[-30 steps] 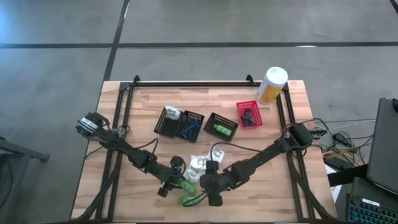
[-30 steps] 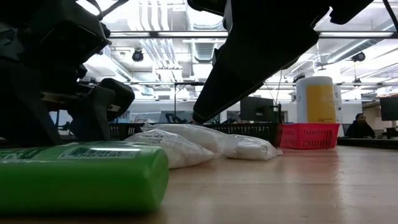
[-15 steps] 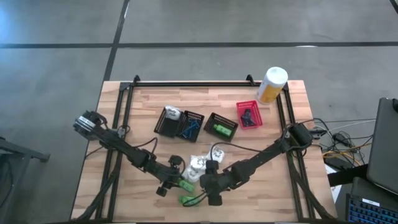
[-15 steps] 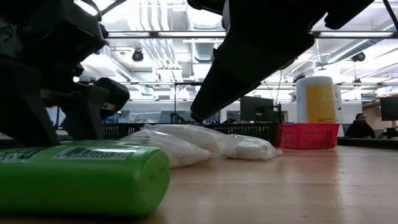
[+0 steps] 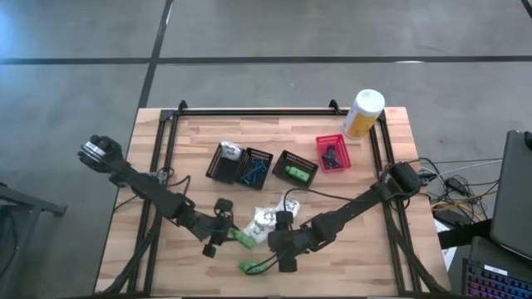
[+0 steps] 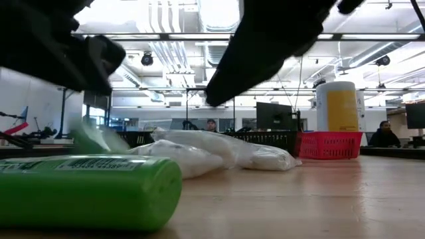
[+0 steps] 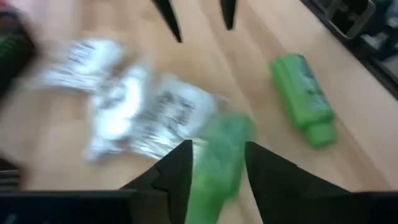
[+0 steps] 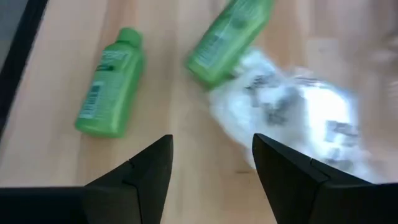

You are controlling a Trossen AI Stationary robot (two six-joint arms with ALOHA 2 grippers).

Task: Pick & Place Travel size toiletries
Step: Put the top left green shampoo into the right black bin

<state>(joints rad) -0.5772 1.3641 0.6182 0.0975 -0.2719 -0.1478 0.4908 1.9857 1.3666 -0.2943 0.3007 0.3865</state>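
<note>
And there's the lift: the left gripper (image 7: 217, 146), which a moment ago sat low at the near edge of the table (image 5: 191, 141), has pulled back toward its own side and come up, and a green bottle (image 7: 217, 163) has come with it. From the table-level camera it shows only as a green smear hanging clear of the wood, so I read this as the pick made and the carry just starting. The jaws have narrowed around the bottle's body, one finger on each side, at about half their spread, so it is a clamp on the bottle and not a full close. From above, the bottle pokes out of the gripper just beside the heap of white wrapped packets (image 5: 264, 219), well short of the row of black baskets (image 5: 256, 166) and the red basket (image 5: 332, 154) at the middle of the table, where it presumably has to go. The right gripper (image 8: 211, 140) has barely budged. It hovers low near the front edge with its fingers spread and nothing between them, touching nothing. A second green bottle (image 8: 112, 84) lies flat on the wood just ahead of it, untouched, and it looks like the next candidate. The white packets wait too, so there is plenty of sorting left.
</note>
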